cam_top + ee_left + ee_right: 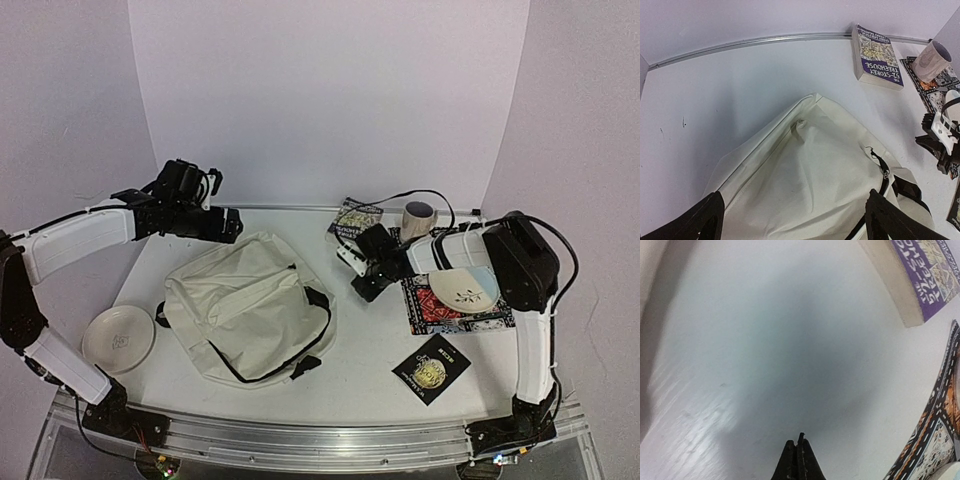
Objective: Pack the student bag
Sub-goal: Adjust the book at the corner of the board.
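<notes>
The student bag point(810, 170) fills the foreground between the spread fingers point(702, 220) of the left end effector point(792, 212) (purple book point(877, 55) beyond).

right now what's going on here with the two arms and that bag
Two robot arms are set to pack the cream student bag, which lies flat on the table. The left pincer is wide open, hovering over the bag's far end and holding nothing. The right pincer is shut and empty above bare table, between the bag and the patterned mat. A purple book, a mug and a black booklet lie outside the bag.
</notes>
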{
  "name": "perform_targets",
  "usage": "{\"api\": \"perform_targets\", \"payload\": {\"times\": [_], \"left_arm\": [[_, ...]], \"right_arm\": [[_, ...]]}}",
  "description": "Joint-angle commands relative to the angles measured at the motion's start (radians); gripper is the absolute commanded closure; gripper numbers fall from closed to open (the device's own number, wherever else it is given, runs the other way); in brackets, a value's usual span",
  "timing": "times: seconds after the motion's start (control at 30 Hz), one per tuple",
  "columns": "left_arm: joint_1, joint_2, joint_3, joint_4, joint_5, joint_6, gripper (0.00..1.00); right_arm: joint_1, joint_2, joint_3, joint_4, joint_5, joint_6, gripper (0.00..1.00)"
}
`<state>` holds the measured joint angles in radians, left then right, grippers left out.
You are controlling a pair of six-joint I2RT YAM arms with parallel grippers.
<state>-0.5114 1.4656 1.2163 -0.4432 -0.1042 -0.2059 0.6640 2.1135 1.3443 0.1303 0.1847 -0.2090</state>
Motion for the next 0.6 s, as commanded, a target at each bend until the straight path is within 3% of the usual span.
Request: {"api": "perform_targets", "payload": {"times": [0.0,0.27,0.43,0.57], "left_arm": [[0.005,-0.044,0.016,0.039,0.038,-0.015,0.01],[0.005,-0.068,0.0,0.031,0.021,-0.015,0.01],[0.005,-0.074,-0.006,0.022,0.014,-0.014,0.01],[0.005,-0.071,-0.007,0.017,0.019,-0.015,0.01]], "right_arm": [[-0.006,-0.08,0.002,0.005,0.031,0.021,0.92],[-0.014,0.098,0.278,0.017,0.138,-0.125,0.58],[-0.025,0.214,0.443,0.02,0.153,-0.212,0.45],[-0.038,0.283,0.539,0.02,0.135,-0.252,0.4]]}}
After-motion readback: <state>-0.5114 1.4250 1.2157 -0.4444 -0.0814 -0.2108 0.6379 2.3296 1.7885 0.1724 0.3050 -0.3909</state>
